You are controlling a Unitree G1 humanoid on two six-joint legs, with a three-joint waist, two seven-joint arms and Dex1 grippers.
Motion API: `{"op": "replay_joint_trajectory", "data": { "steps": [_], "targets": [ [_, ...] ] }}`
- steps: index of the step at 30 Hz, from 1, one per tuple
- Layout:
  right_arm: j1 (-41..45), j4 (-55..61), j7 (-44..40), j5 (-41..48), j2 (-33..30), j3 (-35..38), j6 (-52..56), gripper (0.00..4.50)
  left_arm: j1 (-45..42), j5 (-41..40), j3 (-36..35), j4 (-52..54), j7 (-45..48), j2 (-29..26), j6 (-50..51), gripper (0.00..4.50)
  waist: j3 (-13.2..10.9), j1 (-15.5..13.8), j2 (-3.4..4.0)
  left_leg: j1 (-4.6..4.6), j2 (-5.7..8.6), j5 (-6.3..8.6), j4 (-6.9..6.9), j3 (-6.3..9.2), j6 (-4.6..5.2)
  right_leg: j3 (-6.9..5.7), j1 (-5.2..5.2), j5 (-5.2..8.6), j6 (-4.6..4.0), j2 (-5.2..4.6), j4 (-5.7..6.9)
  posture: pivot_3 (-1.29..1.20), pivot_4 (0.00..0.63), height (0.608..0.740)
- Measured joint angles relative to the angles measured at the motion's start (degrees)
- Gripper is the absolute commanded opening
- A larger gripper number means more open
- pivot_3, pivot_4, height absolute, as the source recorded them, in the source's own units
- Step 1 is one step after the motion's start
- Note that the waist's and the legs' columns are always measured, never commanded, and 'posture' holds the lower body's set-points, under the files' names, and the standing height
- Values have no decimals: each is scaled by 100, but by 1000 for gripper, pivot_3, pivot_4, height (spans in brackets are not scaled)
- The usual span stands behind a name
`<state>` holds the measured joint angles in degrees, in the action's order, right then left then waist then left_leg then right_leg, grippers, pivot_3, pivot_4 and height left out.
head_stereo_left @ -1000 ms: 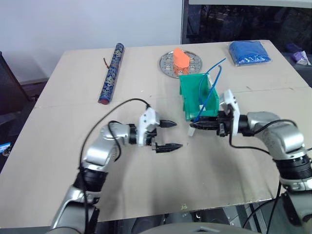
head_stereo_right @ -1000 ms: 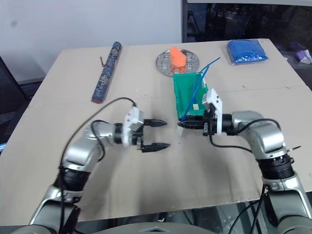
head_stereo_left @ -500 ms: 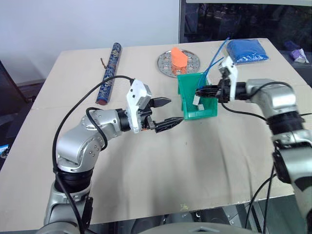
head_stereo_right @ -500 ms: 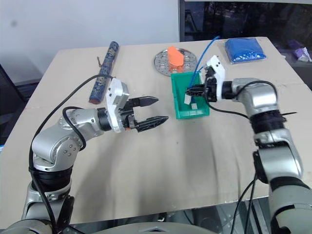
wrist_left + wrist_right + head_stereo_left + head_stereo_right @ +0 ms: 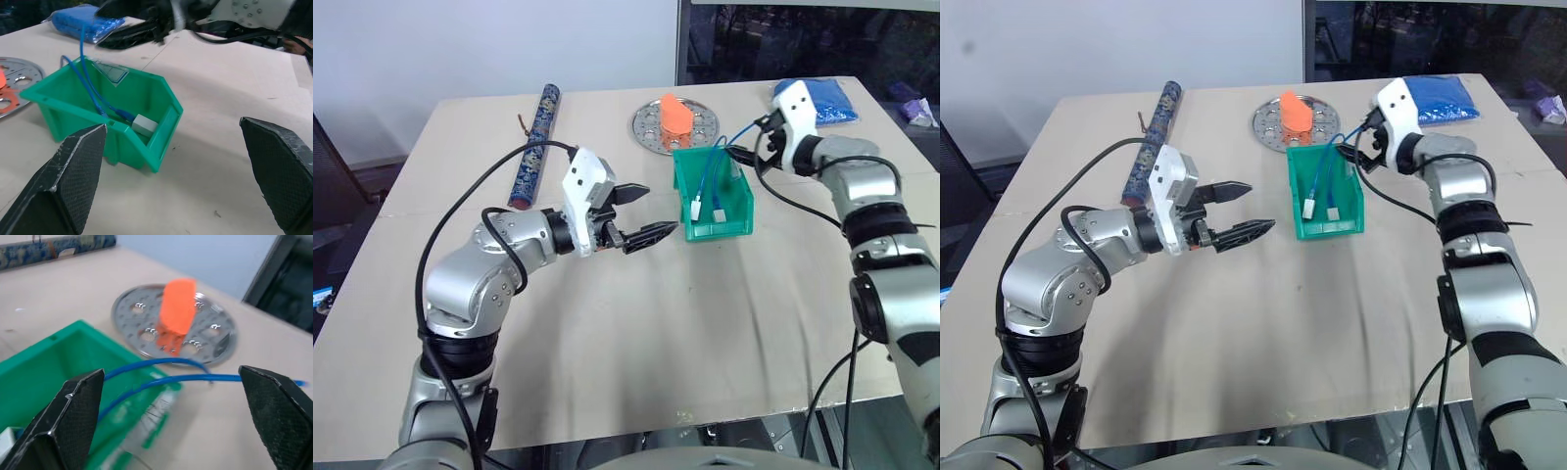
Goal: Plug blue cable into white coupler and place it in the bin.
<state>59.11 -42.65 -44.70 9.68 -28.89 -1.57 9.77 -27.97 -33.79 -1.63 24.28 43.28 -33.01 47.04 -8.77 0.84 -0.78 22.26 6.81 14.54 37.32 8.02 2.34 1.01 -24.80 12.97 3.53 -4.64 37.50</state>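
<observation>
The bin is the landmark here. Inside it lies the white coupler, resting on the floor close to the lowered front lip, with the blue cable running into it. From the left wrist view the plug looks seated in the socket, though the joint is too small to be sure. In the head views two small pale ends show side by side on the bin's floor, which fits that reading.

The cable's long axis runs from the front lip along the length of the bin, then climbs over the rear wall and curves out past the far rim, toward the round perforated plate and the right hand. That hand hangs just beyond the bin's rear right corner, fingers spread wide and grasping nothing; the loop of cable passes between them without being pinched.

The left hand hovers off the bin's near left side, also released, its tips pointing at the bin's wall but apart from it.

The loose cable tail lies nearer the right hand, so tucking it in, if needed, would probably fall to that arm.
</observation>
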Motion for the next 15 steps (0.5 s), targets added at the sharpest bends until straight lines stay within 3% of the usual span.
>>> {"op": "replay_joint_trajectory", "data": {
  "steps": [5,9,15],
  "targets": [
    [-1499,2088,-197,586,-161,401,534,4408,309,180,-13,172,-250,-35,-232,4500,0,12,1,-3,-2,0,0,-2,1,4,-1,0,0,1,3,0,150,740],
    [-3713,4148,-375,1313,-234,937,759,4408,1050,466,-111,453,-844,105,-434,4500,2,-51,3,-9,-5,1,-7,-2,2,6,5,0,0,2,-2,0,150,740],
    [-5702,5164,-380,1593,-156,1169,656,4408,2278,728,-265,855,-1203,182,-782,4500,-2,-46,6,-31,-5,10,-8,-35,16,44,12,1,1,3,13,0,150,740]
  ]
}}
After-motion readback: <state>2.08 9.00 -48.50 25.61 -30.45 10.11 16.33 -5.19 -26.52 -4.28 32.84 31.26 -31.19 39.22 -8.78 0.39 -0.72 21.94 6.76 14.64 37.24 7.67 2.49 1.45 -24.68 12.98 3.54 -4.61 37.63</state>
